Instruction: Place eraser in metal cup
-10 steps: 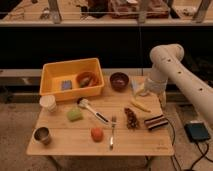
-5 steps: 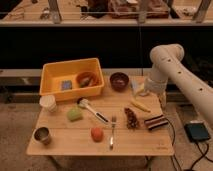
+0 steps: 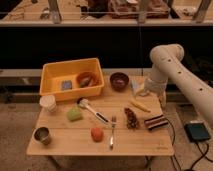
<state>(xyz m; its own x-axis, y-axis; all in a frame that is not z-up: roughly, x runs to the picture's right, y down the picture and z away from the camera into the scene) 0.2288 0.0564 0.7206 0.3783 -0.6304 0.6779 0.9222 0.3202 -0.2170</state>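
now we see the gripper (image 3: 139,89) high over the back right part of the table (image 3: 65,147), just right of the maroon bowl (image 3: 119,80). it hangs from the white arm (image 3: 167,62), which reaches in from the right. its jaws stand wide apart.

the eraser (image 3: 156,122) lies flat near the right edge, toward the front and well apart from the gripper. a dark cluster (image 3: 131,118) sits just beside it on the left. a yellow stick (image 3: 140,105) lies on the boards between the gripper and the eraser.

the metal cup (image 3: 42,135) stands upright at the front left corner, so the whole width of the table lies between it and the eraser.

a yellow bin (image 3: 50,85) fills the back left corner. we make out a blue pad (image 3: 66,85) and a brown bowl (image 3: 86,79) inside it. a white cup (image 3: 48,103) stands upright at the left edge, just in front of the bin.

toward the middle lie a green lump (image 3: 75,114) and a brush (image 3: 92,111), its pale head nearest the bin. nearer the front edge a red ball (image 3: 96,133) rests just left of a fork (image 3: 112,134), whose handle points at that edge.

off the table, on the floor past the right edge, we see a black box (image 3: 199,132).
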